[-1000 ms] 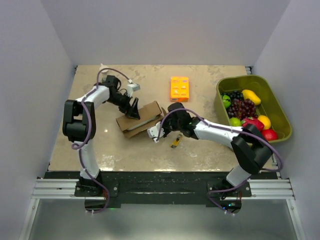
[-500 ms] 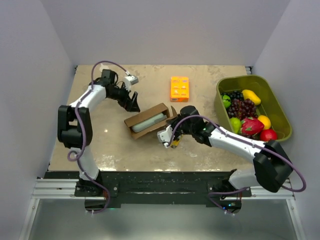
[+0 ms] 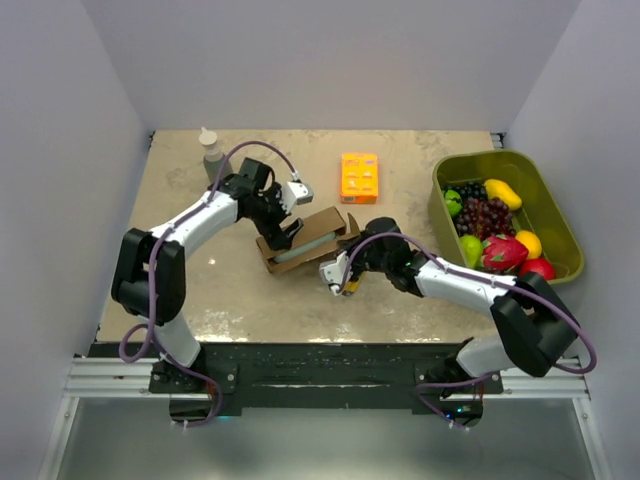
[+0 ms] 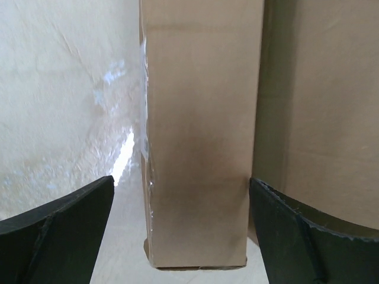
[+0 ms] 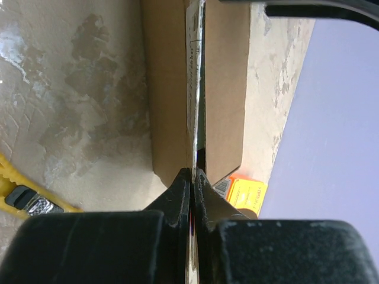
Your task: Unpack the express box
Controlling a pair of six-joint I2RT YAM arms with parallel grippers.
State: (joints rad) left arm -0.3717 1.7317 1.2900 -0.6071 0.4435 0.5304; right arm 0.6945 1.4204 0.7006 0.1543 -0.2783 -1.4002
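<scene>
Left claw (image 4: 182, 189) gapes astride express box (image 4: 201, 89); only wrist view shows right claw (image 5: 192, 174) pinching its edge.

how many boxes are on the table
2: the brown express box lies open mid-table; a small orange box sits apart behind it, nearer the back wall. None seems hidden.

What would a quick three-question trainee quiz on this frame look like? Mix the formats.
1. True or false: the right gripper is open.
2. What fills the green bin? A) fruit B) bottles C) tools
3. Fill in: the small flat box lying beyond the express box is coloured ____.
Key: 1 false; 2 A; 3 orange.
</scene>
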